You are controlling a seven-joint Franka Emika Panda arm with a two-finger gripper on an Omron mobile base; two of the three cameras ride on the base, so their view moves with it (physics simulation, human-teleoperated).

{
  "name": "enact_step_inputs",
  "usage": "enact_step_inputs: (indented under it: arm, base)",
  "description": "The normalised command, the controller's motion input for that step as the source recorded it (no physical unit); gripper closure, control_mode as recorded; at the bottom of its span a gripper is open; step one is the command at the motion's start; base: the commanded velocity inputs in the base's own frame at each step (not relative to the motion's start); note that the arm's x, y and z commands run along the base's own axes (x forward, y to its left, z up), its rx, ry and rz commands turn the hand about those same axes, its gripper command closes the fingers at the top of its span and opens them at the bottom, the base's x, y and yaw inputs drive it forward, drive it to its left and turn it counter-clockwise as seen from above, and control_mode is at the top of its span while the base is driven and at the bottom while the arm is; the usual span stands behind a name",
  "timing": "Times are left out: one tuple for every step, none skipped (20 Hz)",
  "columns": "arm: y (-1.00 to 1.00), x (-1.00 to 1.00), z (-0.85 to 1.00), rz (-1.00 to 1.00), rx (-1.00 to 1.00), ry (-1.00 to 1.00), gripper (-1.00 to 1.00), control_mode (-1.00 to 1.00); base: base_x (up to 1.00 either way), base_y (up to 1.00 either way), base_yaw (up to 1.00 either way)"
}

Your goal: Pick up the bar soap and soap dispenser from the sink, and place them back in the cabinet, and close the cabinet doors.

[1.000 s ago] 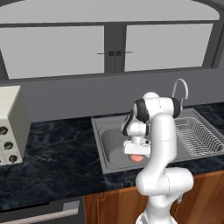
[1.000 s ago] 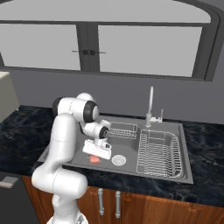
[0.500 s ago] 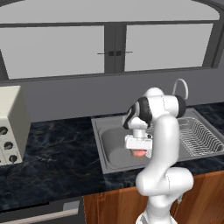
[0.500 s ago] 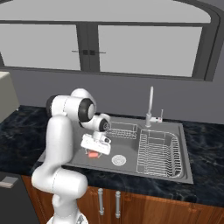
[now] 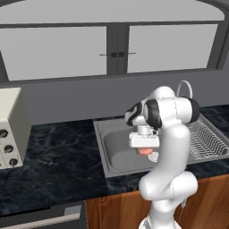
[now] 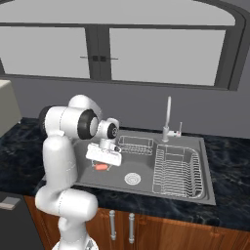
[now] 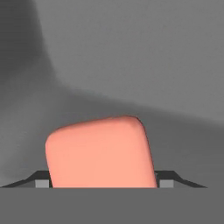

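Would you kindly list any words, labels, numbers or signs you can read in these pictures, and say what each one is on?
None can be read in any view.
Bar soap: plain salmon face, no stamp or brand.
Sink, faucet and dish rack: bare metal, no marks.
Cream appliance: round knobs, but any markings around them are too small to read.
Counter: marble veining only.

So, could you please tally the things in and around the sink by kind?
Bar soap: 1
Faucet: 1
Dish rack: 1
Small wire basket: 1
Drain: 1
Total: 5
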Motion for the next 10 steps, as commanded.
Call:
enact_step_inputs:
  arm:
    - [0.0, -0.25, 0.61, 0.08, 0.02, 0.0, 1.0, -1.0]
    - [0.0, -0.23, 0.62, 0.09, 0.02, 0.0, 1.0, -1.0]
    - [0.0, -0.24, 0.61, 0.09, 0.03, 0.0, 1.0, -1.0]
    - [0.0, -0.24, 0.62, 0.09, 0.03, 0.0, 1.0, -1.0]
    - [0.0, -0.24, 0.62, 0.09, 0.03, 0.0, 1.0, -1.0]
    - [0.0, -0.25, 0.62, 0.1, 0.03, 0.0, 1.0, -1.0]
    - [0.01, -0.24, 0.62, 0.09, 0.04, 0.0, 1.0, -1.0]
    - [0.02, -0.24, 0.63, 0.1, 0.05, 0.0, 1.0, -1.0]
    - [0.03, -0.22, 0.64, 0.1, 0.05, 0.0, 1.0, -1.0]
    - [0.03, -0.23, 0.63, 0.1, 0.06, -0.02, 1.0, -1.0]
  base:
    - [0.0, 0.0, 0.0]
    - [0.0, 0.0, 0.0]
    - [0.0, 0.0, 0.0]
    - [0.0, 0.0, 0.0]
    - [0.0, 0.0, 0.0]
    - [0.0, 0.0, 0.0]
    - [0.0, 0.0, 0.0]
    - [0.0, 0.0, 0.0]
    - [0.0, 0.0, 0.0]
    - [0.0, 0.0, 0.0]
